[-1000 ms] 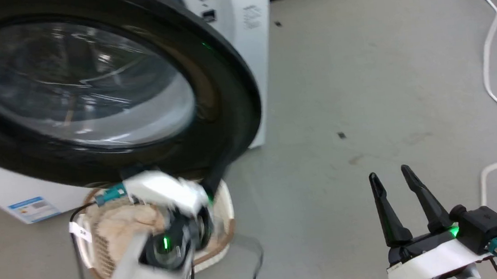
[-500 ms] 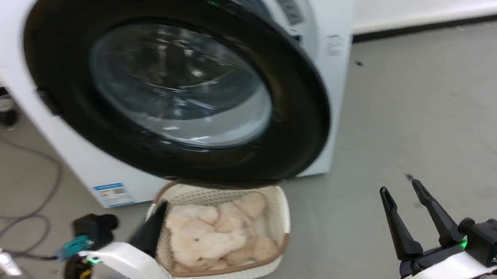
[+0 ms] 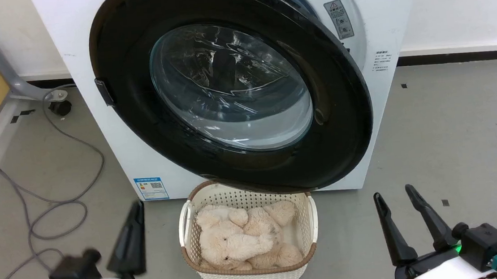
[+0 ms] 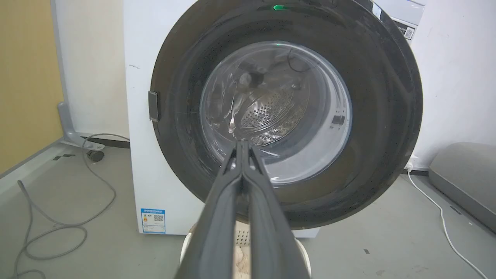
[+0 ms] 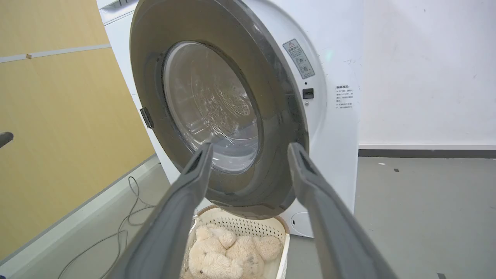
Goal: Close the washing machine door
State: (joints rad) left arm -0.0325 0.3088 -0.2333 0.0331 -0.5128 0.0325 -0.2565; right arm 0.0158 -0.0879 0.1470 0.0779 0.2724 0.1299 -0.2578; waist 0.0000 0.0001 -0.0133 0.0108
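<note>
The washing machine door (image 3: 345,117), a wide black rim around bulging clear glass, stands ajar, hinged at its left, its right edge off the white washing machine (image 3: 128,154).

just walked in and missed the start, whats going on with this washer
A two-armed robot faces the washing machine, apparently to shut it. The washing machine door is ajar, its right edge standing off the front. Neither pincer touches it: the left pincer is shut, low beside a laundry basket holding a plush toy, and the right pincer hangs open at the lower right.
</note>
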